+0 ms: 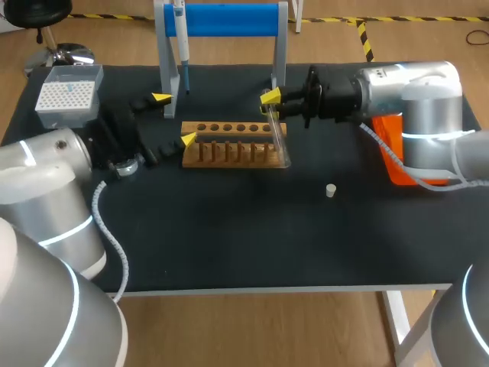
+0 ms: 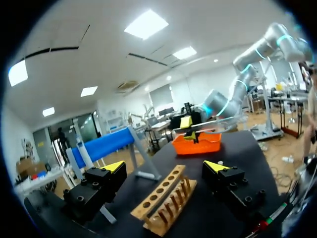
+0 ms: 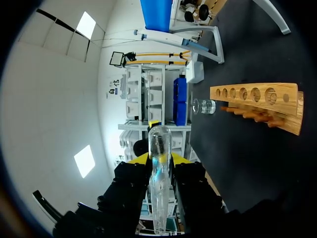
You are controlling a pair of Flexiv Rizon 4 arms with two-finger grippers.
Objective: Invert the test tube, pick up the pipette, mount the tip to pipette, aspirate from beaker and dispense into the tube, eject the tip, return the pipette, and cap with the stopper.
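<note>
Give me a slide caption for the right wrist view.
Right gripper shut on a clear test tube, wooden rack ahead on the black table.

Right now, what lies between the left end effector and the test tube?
The wooden rack lies there, clearest in the head view.

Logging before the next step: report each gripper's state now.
Left gripper: open, holding nothing.
Right gripper: shut on the test tube.

Laboratory bench: the black tabletop [image 1: 252,237] carries a wooden test tube rack [image 1: 233,144], a pipette [image 1: 183,53] on its blue stand [image 1: 229,19] (far edge) and a tip box [image 1: 67,95].
</note>
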